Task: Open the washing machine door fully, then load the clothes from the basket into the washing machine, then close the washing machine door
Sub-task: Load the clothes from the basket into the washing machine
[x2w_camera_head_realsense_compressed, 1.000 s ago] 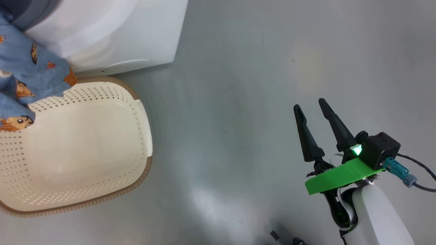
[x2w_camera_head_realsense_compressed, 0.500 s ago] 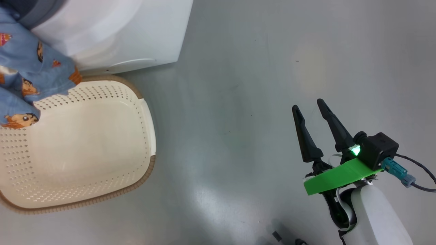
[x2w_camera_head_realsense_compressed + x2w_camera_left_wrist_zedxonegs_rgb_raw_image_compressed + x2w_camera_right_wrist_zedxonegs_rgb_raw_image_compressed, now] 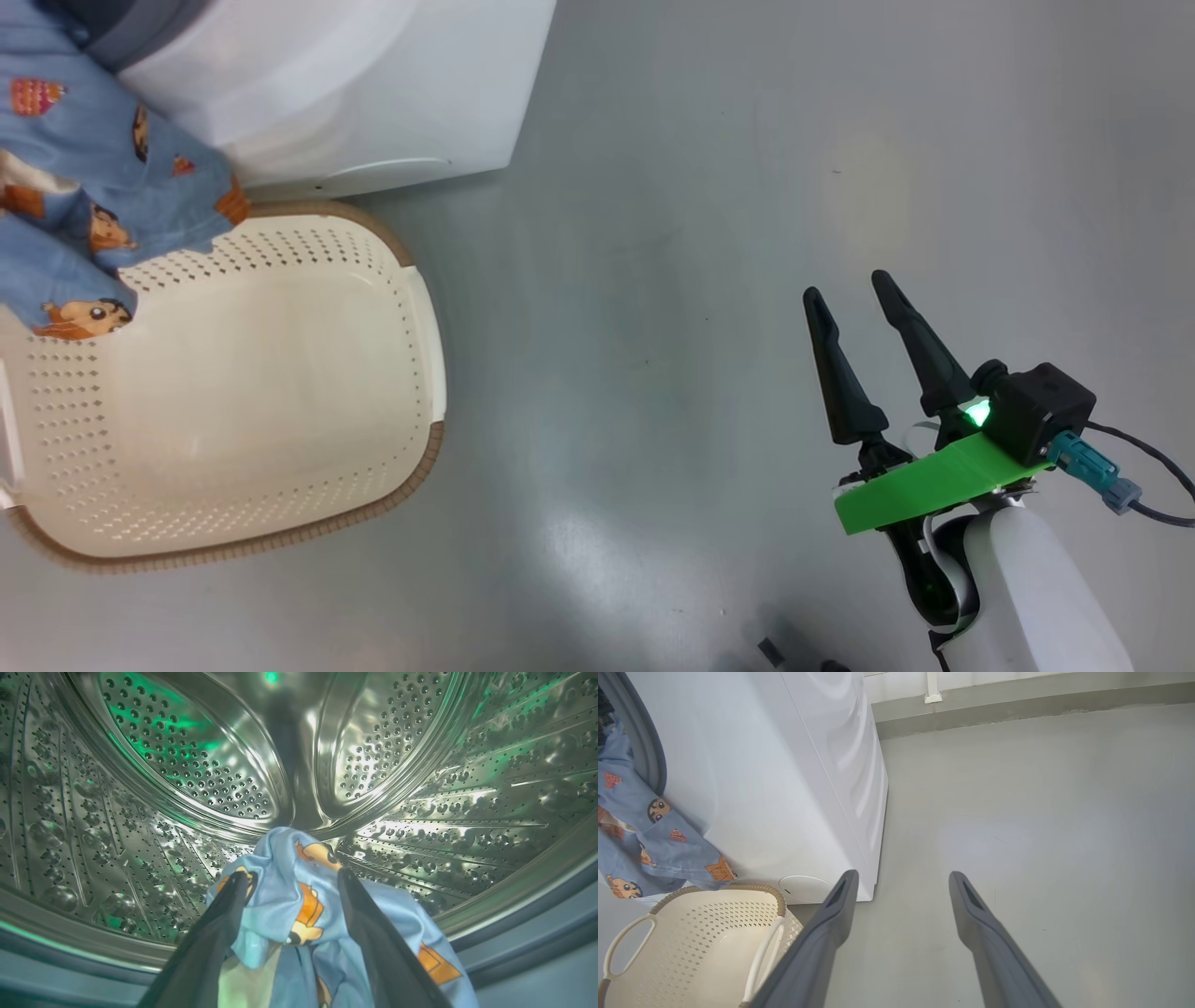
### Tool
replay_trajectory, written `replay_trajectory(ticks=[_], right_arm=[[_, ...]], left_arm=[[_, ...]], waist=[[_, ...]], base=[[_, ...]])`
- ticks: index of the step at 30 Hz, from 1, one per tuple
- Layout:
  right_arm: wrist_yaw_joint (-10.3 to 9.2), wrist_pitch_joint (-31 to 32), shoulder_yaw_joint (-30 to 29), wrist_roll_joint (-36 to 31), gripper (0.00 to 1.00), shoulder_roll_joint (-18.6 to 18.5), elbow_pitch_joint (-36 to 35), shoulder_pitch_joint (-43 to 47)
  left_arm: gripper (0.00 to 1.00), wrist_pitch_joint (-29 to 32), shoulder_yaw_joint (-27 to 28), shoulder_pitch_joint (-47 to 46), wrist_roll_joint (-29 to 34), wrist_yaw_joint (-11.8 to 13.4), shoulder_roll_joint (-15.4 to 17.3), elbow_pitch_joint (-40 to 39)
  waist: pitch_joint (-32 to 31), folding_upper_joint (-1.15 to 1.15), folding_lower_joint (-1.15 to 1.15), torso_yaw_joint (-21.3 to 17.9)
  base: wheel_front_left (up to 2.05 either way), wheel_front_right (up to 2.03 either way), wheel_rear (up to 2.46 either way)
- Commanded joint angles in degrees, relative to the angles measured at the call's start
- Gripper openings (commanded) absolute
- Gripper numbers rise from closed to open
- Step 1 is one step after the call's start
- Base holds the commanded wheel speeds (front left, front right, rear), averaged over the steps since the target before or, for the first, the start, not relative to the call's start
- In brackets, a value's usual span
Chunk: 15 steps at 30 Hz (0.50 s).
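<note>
The clothes (image 3: 280, 905) are seen unclamped between the left gripper's (image 3: 294, 876) wide-spread fingers, trailing back out of the drum (image 3: 187, 765); right gripper (image 3: 845, 286) spread, empty.

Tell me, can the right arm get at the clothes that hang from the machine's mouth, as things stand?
Probably yes. The right gripper is open over bare floor, and nothing stands between it and the clothes hanging over the basket. It would only have to pass the front corner of the machine.

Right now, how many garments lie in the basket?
0. The basket shows bare; the blue clothes hang from the washing machine's mouth above its far corner, which could hide something.
</note>
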Motion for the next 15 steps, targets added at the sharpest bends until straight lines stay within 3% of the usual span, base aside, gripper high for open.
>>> replay_trajectory(ticks=[1,7,15], right_arm=[[0.09,-0.4,0.9,0.0,1.00,0.2,-1.1,-0.1],[0.09,-0.4,0.7,-0.1,1.00,0.2,-1.0,-0.1],[0.09,-0.4,-0.1,-0.4,1.00,0.1,-1.1,0.2]], left_arm=[[1.00,-0.3,0.4,1.4,-0.8,-0.1,2.7,-1.9],[1.00,-0.3,1.5,4.0,-2.1,-0.1,2.4,-4.8],[1.00,-0.3,7.0,12.0,-1.4,-0.1,1.1,-12.9]], waist=[[-0.2,0.00,0.00,0.3],[-0.6,0.00,0.00,0.8],[-1.6,0.00,0.00,1.8]], base=[[0.00,0.00,0.00],[0.00,0.00,0.00],[0.00,0.00,0.00]])
